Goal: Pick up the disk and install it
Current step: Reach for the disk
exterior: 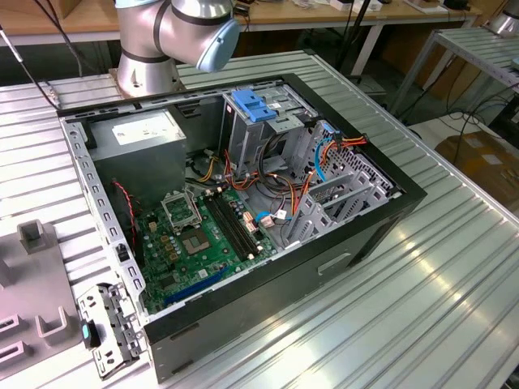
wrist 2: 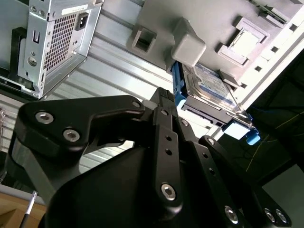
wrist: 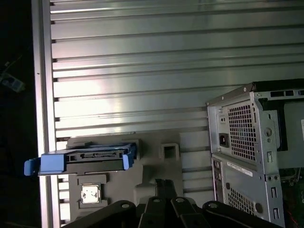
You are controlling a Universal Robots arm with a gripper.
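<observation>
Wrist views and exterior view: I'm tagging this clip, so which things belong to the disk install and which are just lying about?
Job in hand: disk, resting on the grey holder; open computer case.
Lying about: power supply; motherboard; metal bracket beside the case; small chip on the holder; slatted table.

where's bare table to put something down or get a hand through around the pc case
Widest bare patch: the ribbed table on the exterior view's right of the computer case. Crowded: inside the case, with cables and motherboard; the grey fixture plate on the exterior view's left, which holds the disk in the first wrist view.
</observation>
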